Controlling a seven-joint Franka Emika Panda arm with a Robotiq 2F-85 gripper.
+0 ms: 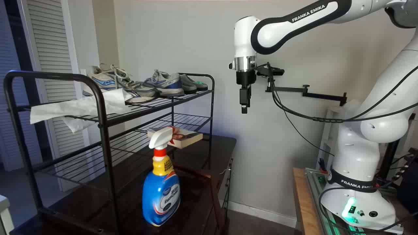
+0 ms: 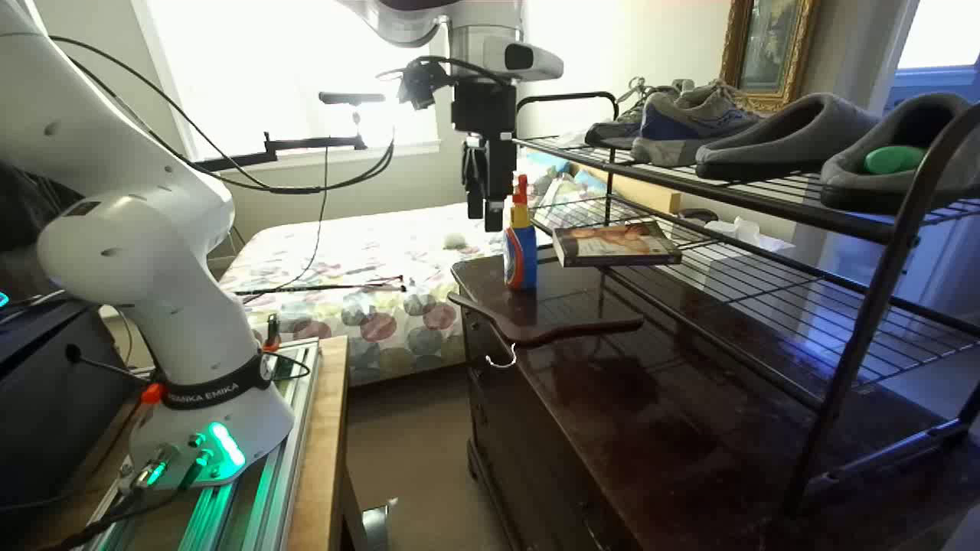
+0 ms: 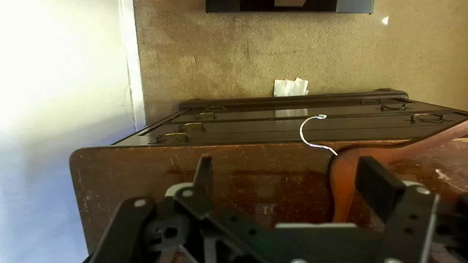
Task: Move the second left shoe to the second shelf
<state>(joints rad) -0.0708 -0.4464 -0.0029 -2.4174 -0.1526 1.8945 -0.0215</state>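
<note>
The second left shoe, a light grey laced sneaker with blue at the heel (image 1: pixel 167 84), stands on the rack's top tier; it also shows in an exterior view (image 2: pixel 685 126), between another sneaker and a grey slipper. The second shelf is the black wire grid below (image 1: pixel 192 120), seen also in an exterior view (image 2: pixel 811 302). My gripper (image 1: pixel 244 109) points down, apart from the rack and lower than the shoes. It also shows in an exterior view (image 2: pixel 484 218). In the wrist view its fingers (image 3: pixel 289 171) stand wide apart with nothing between them. Shoe and shelf are out of the wrist view.
A book (image 2: pixel 620 245) lies on the second shelf, jutting past its front edge. A blue spray bottle (image 1: pixel 161 195) and a wooden hanger (image 2: pixel 566 330) are on the dark dresser (image 3: pixel 256 175). White paper (image 1: pixel 81 106) and grey slippers (image 2: pixel 788 138) share the top tier.
</note>
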